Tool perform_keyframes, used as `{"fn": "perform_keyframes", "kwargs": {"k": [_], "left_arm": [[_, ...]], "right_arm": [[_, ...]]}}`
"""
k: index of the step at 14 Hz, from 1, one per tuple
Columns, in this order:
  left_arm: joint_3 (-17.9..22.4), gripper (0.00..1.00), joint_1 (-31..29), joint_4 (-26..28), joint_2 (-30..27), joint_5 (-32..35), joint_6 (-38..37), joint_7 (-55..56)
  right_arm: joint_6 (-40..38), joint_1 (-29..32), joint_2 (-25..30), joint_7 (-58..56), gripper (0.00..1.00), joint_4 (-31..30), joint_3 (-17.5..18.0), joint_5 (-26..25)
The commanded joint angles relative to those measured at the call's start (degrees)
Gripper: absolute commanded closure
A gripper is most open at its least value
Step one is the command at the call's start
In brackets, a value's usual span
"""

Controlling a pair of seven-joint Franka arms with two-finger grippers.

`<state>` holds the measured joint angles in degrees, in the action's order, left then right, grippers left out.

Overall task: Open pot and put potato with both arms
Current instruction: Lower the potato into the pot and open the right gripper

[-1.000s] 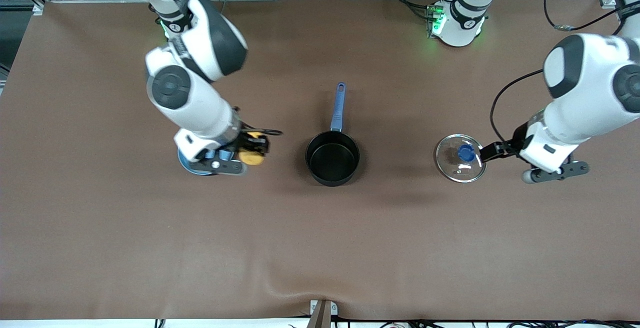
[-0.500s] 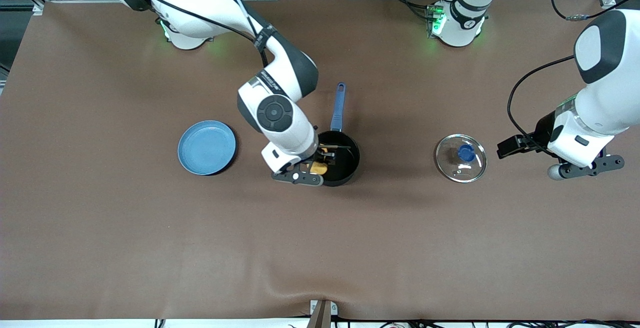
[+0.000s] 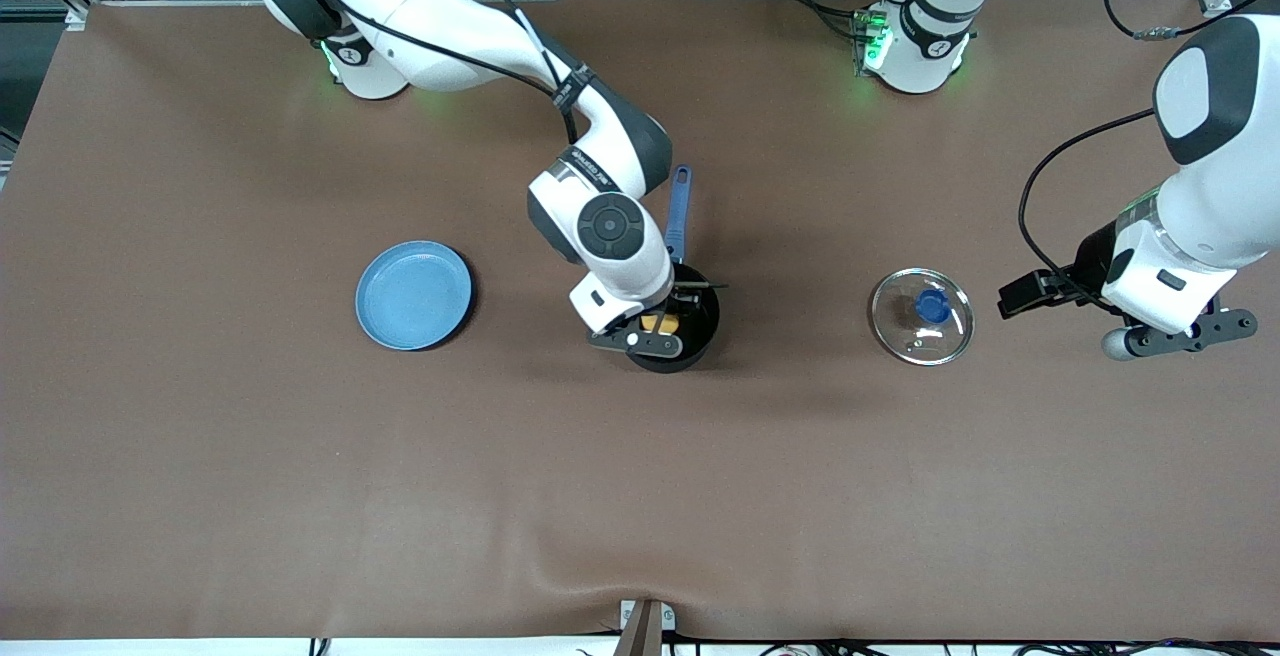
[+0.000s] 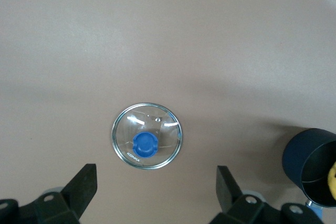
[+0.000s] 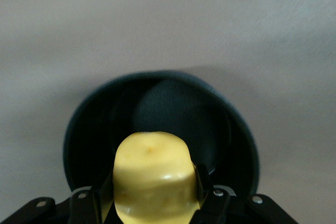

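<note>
The potato (image 3: 661,322) hangs pinched in the right gripper (image 3: 655,326), directly over the open pot (image 3: 690,336), so a straight drop should land it inside. The pot sits mid-table, its blue handle (image 3: 677,211) pointing toward the robots' edge. The lid (image 3: 921,316) lies flat toward the left arm's end of the table, well apart from the pot. The left gripper (image 4: 157,192) waits over bare table beside the lid, jaws spread wide and empty. A plate (image 3: 413,295) rests toward the right arm's end.
</note>
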<state>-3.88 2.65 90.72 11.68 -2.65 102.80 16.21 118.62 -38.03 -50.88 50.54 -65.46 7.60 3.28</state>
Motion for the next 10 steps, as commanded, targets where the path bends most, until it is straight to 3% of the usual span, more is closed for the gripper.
{"fn": "perform_keyframes", "kwargs": {"k": [1,10], "left_arm": [[-0.5,0.00,-0.4,-1.1,-0.9,1.4,-1.3,0.2],[-0.5,0.00,-1.2,-1.9,-1.1,0.4,-1.2,-0.2]], "right_arm": [[1.3,-1.7,-2.4,1.5,1.00,2.1,-0.3,-1.2],[5.4,-2.5,-6.4,2.1,1.00,2.1,-0.6,-3.1]]}}
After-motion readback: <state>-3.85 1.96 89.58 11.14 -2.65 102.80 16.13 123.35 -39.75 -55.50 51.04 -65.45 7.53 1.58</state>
